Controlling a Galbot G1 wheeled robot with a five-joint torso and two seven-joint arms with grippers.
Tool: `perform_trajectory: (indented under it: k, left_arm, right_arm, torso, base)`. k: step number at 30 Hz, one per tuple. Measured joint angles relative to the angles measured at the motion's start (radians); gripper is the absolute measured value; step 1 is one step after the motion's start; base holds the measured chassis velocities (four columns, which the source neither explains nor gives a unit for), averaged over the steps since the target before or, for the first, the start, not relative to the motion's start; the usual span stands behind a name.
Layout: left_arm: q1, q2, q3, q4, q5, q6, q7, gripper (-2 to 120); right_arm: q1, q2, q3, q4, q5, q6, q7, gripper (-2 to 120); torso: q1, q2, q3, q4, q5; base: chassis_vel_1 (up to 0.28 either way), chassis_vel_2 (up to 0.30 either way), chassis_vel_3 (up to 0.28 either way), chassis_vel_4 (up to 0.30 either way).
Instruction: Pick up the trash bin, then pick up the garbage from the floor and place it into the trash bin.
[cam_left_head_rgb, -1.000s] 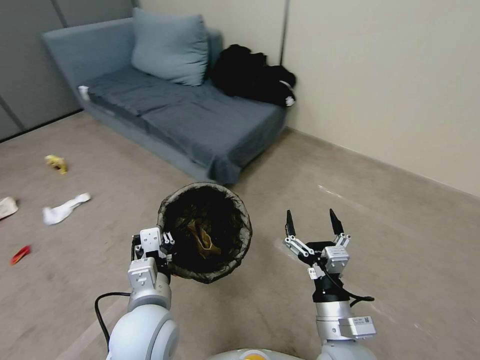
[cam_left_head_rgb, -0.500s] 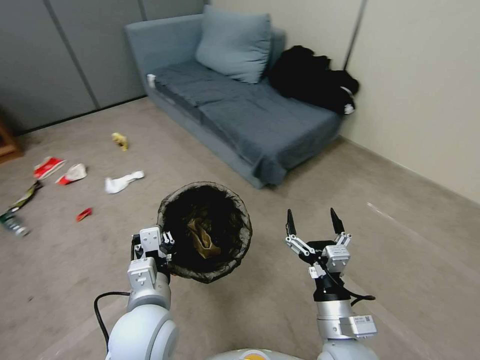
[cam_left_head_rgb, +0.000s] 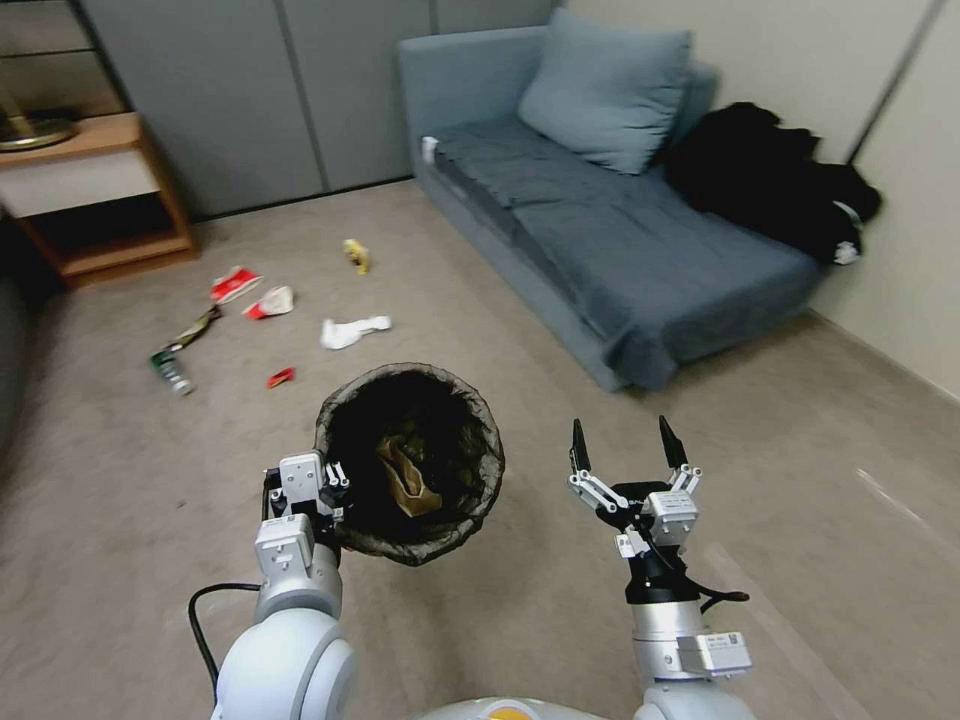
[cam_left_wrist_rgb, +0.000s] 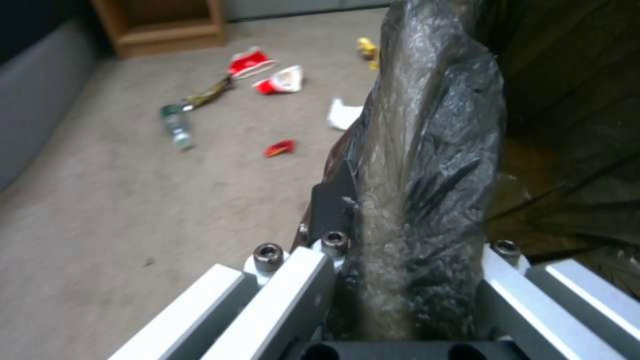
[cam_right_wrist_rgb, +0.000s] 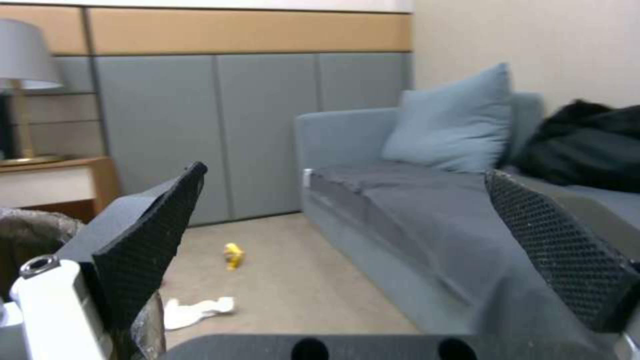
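left end effector (cam_left_wrist_rgb: 407, 280) clamps trash bin (cam_left_wrist_rgb: 427, 150) rim | garbage (cam_left_wrist_rgb: 280, 80) scattered on floor (cam_left_wrist_rgb: 100, 210)

**Furnishings Around the Carpeted Room**

A grey-blue sofa (cam_left_head_rgb: 600, 220) is set against the far right wall, with a matching cushion (cam_left_head_rgb: 610, 90) propped at its back and a heap of black clothing (cam_left_head_rgb: 770, 180) at its right end. A wooden side table (cam_left_head_rgb: 100, 190) is placed far left, before grey wall panels (cam_left_head_rgb: 260, 90). A lamp (cam_right_wrist_rgb: 27, 85) is stood on it.
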Motion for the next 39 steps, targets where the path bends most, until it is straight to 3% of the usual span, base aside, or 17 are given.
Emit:
perform_trajectory:
  k: [24,39]
  left_arm:
    - [0.001,-0.004,0.004,0.018,0.029,-0.029,0.007,0]
    - [-0.003,-0.005,0.007,0.021,0.029,-0.034,0.008,0]
  right_arm:
    - [-0.002,0.007,-0.007,-0.002,0.001,0.0,-0.001,100]
    - [-0.001,0.013,-0.004,0.007,0.001,0.002,-0.003,100]
  torso:
    - [0.0,0.0,0.0,0.0003,-0.0001]
    - [0.0,0.0,0.0,-0.0001,0.0]
  base:
    - [0.117,0.117,0.119,0.12]
    - [0.007,0.008,0.014,0.009]
